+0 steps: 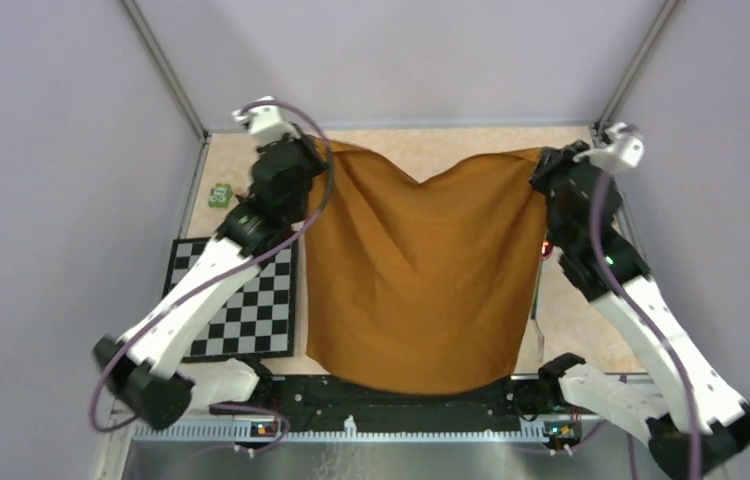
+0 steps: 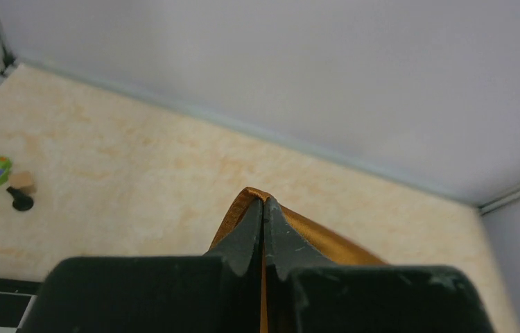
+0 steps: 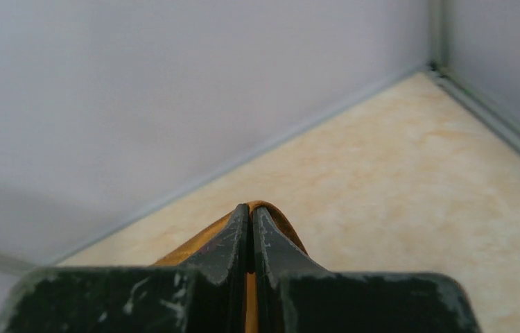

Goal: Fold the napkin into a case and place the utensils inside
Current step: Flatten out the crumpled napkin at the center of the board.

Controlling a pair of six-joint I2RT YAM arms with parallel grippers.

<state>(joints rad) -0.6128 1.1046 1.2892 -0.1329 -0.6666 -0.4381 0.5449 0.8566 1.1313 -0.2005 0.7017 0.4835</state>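
From above, a rust-orange, wrinkly plain cloth napkin (image 1: 421,280) hangs spread between the two arms; the left gripper (image 1: 319,152) pinches its far left corner and the right gripper (image 1: 541,165) its far right corner; its top edge sags in the middle, and its lower edge reaches the near edge of the beige marbled table (image 1: 451,140); the cloth hides the middle of the tabletop. A black-and-white checkered mat (image 1: 251,310) lies left of the napkin, partly under the left arm; a small green toy (image 1: 219,195) sits beyond it by the left wall.

In the left wrist view, the dark fingers (image 2: 243,236) are pressed together on a fold of the napkin; the toy bears a pale label, too small to read; a small tan-and-black piece (image 2: 20,189) stands just beside it.

In the right wrist view, the scuffed fingers (image 3: 278,243) likewise clamp a fold of the napkin above the bare table.
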